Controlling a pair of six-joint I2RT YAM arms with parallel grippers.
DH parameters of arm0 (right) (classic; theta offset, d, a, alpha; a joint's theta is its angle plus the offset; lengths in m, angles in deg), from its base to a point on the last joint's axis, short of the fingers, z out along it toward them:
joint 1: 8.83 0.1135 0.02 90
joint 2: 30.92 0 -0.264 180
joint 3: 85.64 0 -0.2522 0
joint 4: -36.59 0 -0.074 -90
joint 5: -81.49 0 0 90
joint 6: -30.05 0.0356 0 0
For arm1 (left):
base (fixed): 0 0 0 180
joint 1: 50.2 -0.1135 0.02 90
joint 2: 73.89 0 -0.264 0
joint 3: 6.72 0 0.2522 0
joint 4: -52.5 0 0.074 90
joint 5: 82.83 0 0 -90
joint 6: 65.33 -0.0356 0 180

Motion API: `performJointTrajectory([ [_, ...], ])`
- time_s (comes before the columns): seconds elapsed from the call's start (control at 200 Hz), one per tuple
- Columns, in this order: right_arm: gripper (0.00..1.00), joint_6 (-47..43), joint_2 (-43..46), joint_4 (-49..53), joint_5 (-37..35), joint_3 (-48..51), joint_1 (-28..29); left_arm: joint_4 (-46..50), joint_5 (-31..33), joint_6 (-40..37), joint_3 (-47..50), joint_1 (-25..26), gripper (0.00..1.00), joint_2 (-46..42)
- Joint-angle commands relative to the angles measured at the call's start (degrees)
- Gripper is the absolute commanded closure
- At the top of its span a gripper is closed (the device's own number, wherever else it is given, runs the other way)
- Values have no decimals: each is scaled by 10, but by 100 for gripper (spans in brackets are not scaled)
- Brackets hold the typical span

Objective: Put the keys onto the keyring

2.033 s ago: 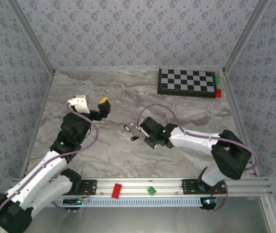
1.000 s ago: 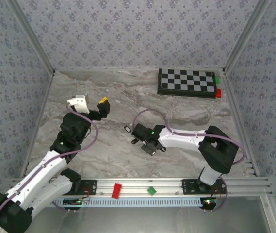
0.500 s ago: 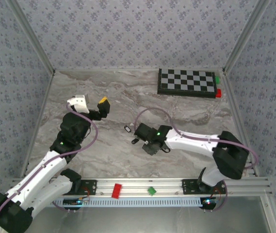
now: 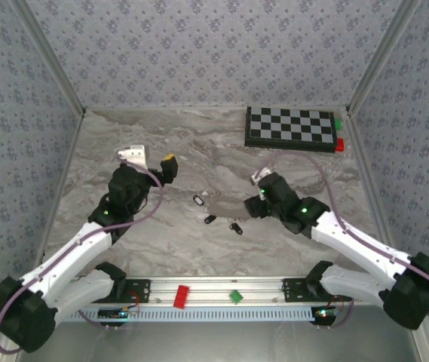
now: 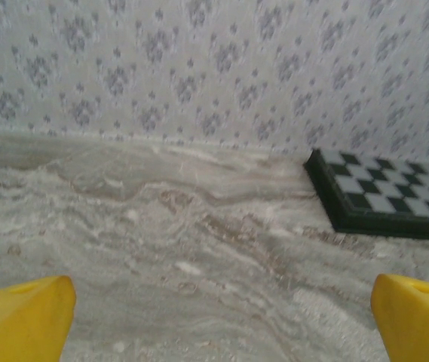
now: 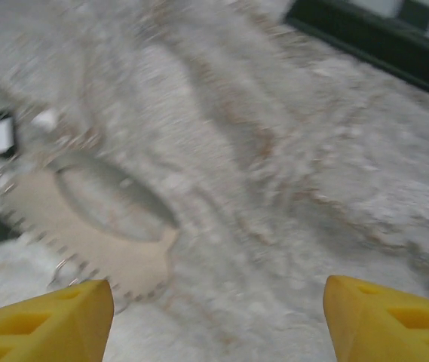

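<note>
Three small black-headed keys lie on the marble: one key (image 4: 198, 200), a second key (image 4: 209, 219) and a third key (image 4: 235, 227). The keyring (image 4: 222, 204) is a faint pale loop among them; in the right wrist view the keyring (image 6: 101, 249) is a blurred pale oval with one key (image 6: 1, 134) at its left. My right gripper (image 4: 251, 202) (image 6: 214, 324) stands open just right of the ring, holding nothing. My left gripper (image 4: 152, 160) (image 5: 222, 320) hovers open to the left of the keys, facing the back wall.
A checkered board (image 4: 289, 128) (image 5: 395, 196) lies at the back right, with a green block (image 4: 338, 123) and a red block (image 4: 340, 145) at its right end. A red block (image 4: 181, 296) and a green block (image 4: 235, 296) sit on the front rail.
My right arm has pulled back to the right, off the keys, uncovering the third key. My left gripper has shifted slightly down and to the right.
</note>
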Motion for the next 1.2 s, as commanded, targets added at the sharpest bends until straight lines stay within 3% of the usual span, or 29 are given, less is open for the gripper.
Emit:
performJointTrajectory([
  [0.0, 21, -16, 41, -109, -51, 45, -56, 58, 31, 16, -50, -3, 0, 40],
  [0.055, 13, -25, 59, -160, -73, 76, -87, 83, 46, 19, -67, -4, 0, 68],
  [0.1, 0, -37, 71, -200, -85, 102, -114, 105, 61, 20, -82, -5, 0, 89],
  [0.21, 0, -50, 80, -271, -96, 148, -179, 138, 97, 25, -112, -17, 0, 138],
  [0.285, 0, -48, 72, -306, -93, 166, -218, 157, 154, 46, -123, -35, 0, 164],
  [0.42, 0, -60, 30, -412, -95, 207, -276, 148, 212, 19, -119, -72, 0, 190],
  [0.515, 0, -63, -14, -499, -93, 237, -307, 157, 205, -7, -118, -115, 0, 203],
  [0.64, 0, -71, -76, -512, -95, 224, -328, 170, 205, -15, -102, -175, 0, 221],
  [0.81, 0, -87, -164, -633, -74, 235, -346, 58, 203, -65, -43, -203, 0, 236],
  [0.89, 0, -65, -177, -649, -43, 236, -349, -30, 179, -99, -2, -203, 0, 239],
  [1.035, 0, -65, -219, -774, 21, 275, -376, -164, 99, -122, 57, -233, 0, 269],
  [1.08, 0, -72, -244, -827, 31, 289, -381, -117, 77, -108, 40, -246, 0, 268],
  [1.194, 0, -79, -329, -941, 49, 302, -386, -141, 51, -116, 54, -257, 0, 260],
])
